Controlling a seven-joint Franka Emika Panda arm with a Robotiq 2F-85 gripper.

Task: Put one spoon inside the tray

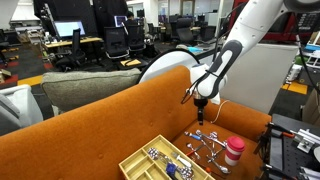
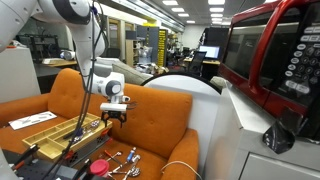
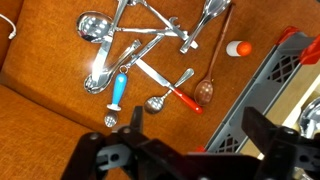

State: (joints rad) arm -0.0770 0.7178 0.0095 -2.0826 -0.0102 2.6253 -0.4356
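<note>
Several spoons lie in a loose pile on the orange sofa seat. Among them are a blue-handled one, a brown one and a red-handled knife. The pile shows in both exterior views. The pale yellow compartment tray rests on a grey crate beside the pile. The crate's lattice wall is at the right of the wrist view. My gripper hangs open and empty above the spoons, touching none.
A white cup with a red lid stands on the seat on the far side of the spoons from the tray. The sofa back rises behind. A white cable lies along the cushion. A red microwave is close to one camera.
</note>
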